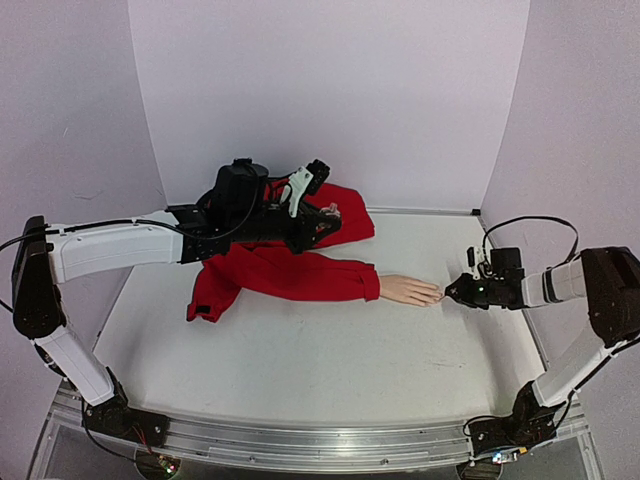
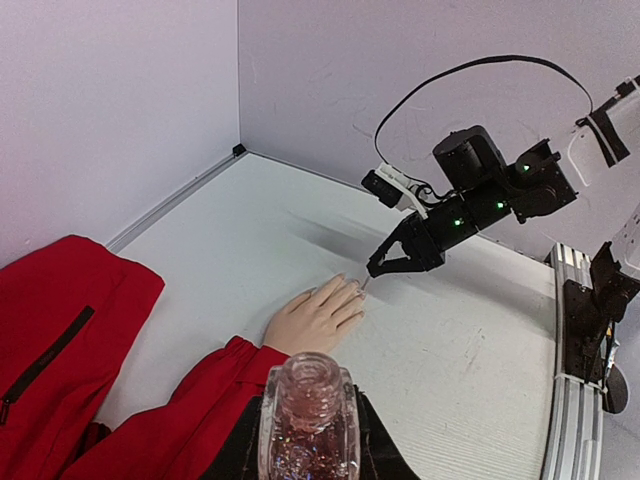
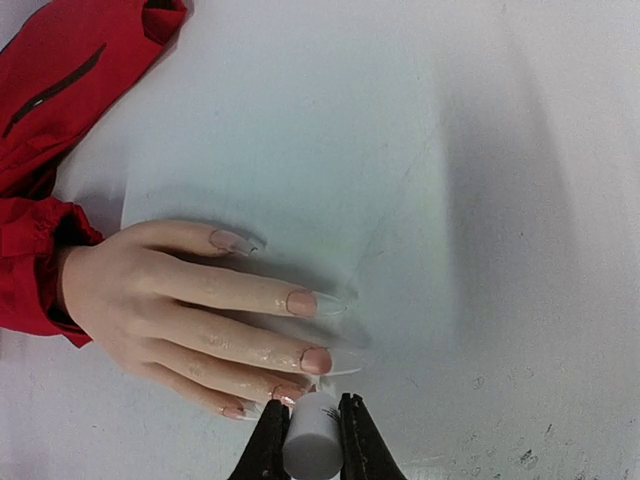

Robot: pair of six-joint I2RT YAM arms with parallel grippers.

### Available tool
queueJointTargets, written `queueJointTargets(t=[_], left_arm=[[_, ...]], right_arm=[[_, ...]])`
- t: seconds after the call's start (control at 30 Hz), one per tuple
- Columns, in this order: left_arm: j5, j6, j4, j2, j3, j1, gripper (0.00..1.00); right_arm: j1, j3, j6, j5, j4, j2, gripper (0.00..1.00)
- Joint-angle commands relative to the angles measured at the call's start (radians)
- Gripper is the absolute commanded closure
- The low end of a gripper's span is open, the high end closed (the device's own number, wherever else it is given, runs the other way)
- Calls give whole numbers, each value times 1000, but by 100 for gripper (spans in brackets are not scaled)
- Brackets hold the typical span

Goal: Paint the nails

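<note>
Judged roughly midway: pink on the beds of the tiny nails [image 3: 301, 302] of the pale skin-coloured mannequin hand [image 3: 150, 300], flat on the white tabletop [image 3: 450, 150] just ahead of the right hand [image 3: 312, 420], long clear tips seemingly bare. Reaching low with that hand, pinching a small white cylindrical cap [image 3: 312, 445] at the nearest of those nails. Hovering well apart with the left hand [image 1: 320, 212] over the red fabric sleeve [image 1: 290, 275], clamped on an open clear glass polish bottle [image 2: 308, 420].

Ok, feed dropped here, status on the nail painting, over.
Left gripper shut on open glitter polish bottle. Right gripper shut on white brush cap, at the mannequin hand's nails. Nothing in the way.
</note>
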Motion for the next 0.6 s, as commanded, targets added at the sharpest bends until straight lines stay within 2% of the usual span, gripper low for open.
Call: queueJointTargets(t=[0.0,0.23,0.57], left_arm=[[9,6,53,-56,26,-2,100],[11,5,54,-60,25,-2,100],[11,8,54,-56,28,-2,100]], right_arm=[[6,-18,2,7,-8,-72,100],[6,-14,-20,-61,5,-70,100],[6,9,-12,-71,13,-20,100]])
